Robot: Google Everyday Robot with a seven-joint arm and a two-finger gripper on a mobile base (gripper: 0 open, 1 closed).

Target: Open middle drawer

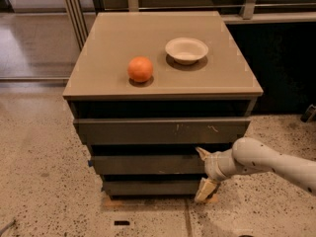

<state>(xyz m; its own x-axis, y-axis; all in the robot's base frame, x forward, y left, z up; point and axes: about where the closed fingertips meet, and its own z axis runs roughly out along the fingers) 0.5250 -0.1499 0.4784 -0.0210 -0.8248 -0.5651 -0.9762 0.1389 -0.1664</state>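
The middle drawer (148,164) is the second of three dark grey-brown fronts, with a small blue bit (90,163) at its left end. It looks pushed in. My gripper (203,173) comes in from the right on a white arm (266,159) and sits at the drawer's right end. It is open. One fingertip (201,153) is at the drawer front's top edge and the other fingertip (205,190) hangs below it, by the bottom drawer.
The scratched top drawer (163,131) is above and the bottom drawer (153,186) below. An orange (140,69) and a white bowl (186,50) stand on the cabinet top (108,38). Speckled floor (44,181) lies around the cabinet, with railings behind.
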